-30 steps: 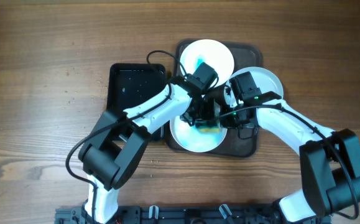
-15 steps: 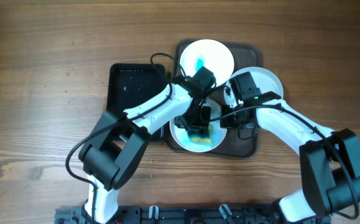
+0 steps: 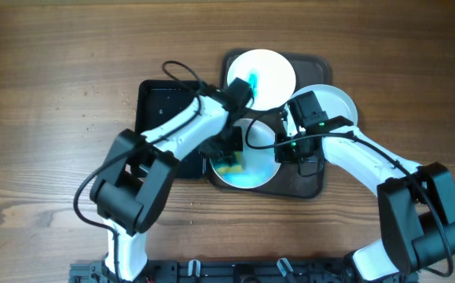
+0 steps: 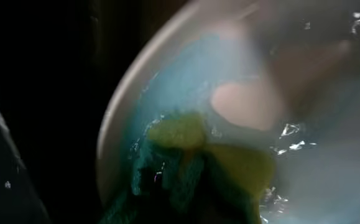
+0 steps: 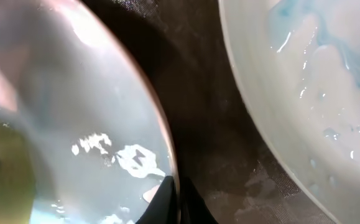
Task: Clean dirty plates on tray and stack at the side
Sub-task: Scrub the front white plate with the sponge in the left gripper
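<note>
Swinging left since half a second ago, the left arm (image 3: 181, 127) has dragged the sponge (image 3: 229, 165) from the middle of the near plate (image 3: 257, 174) to its left edge, so the plate's centre is now uncovered. The right arm has not shifted.

The left jaws are closed on the sponge, yellow with a teal-stained part, and press it onto the wet plate. In the left wrist view the sponge (image 4: 189, 134) fills the bottom of the picture against the plate (image 4: 316, 162), too blurred to make out the fingers.

The right jaws are nipped shut on the near plate's right rim; their dark fingertips (image 5: 167, 205) meet on that edge (image 5: 74, 112) in the right wrist view. Across a strip of tray (image 5: 207, 118) lies another plate (image 5: 316, 112) streaked with blue; which one, I cannot tell.

The near plate wears a pale blue film and sits on the near half of the tray (image 3: 315, 185). The far plate (image 3: 273, 67) lies at the tray's far end, with a blue smear left of centre. The right plate (image 3: 339, 101) overhangs the tray's right edge above the counter (image 3: 54, 63). A black tray (image 3: 160, 106) sits just left.
</note>
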You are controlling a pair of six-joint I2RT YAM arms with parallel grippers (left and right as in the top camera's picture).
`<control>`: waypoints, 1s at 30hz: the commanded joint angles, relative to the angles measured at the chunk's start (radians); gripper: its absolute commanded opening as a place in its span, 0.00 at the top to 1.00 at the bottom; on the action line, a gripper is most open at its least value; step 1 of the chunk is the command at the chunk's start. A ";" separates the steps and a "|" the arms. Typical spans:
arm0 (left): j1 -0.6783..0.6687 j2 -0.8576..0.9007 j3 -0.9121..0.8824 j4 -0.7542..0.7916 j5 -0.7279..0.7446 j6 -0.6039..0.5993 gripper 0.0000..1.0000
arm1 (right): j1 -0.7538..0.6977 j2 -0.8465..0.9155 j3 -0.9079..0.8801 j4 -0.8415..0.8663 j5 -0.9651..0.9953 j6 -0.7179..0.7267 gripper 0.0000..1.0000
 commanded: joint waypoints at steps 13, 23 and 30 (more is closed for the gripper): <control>0.060 0.032 -0.040 0.491 0.121 -0.050 0.96 | -0.016 0.015 -0.007 -0.013 0.092 -0.001 0.96; -0.058 0.034 -0.040 0.614 0.135 -0.050 0.96 | -0.016 0.015 -0.007 -0.014 0.093 -0.002 0.96; -0.076 0.034 -0.040 0.315 0.153 -0.041 0.96 | -0.016 0.015 -0.007 -0.018 0.092 -0.002 0.96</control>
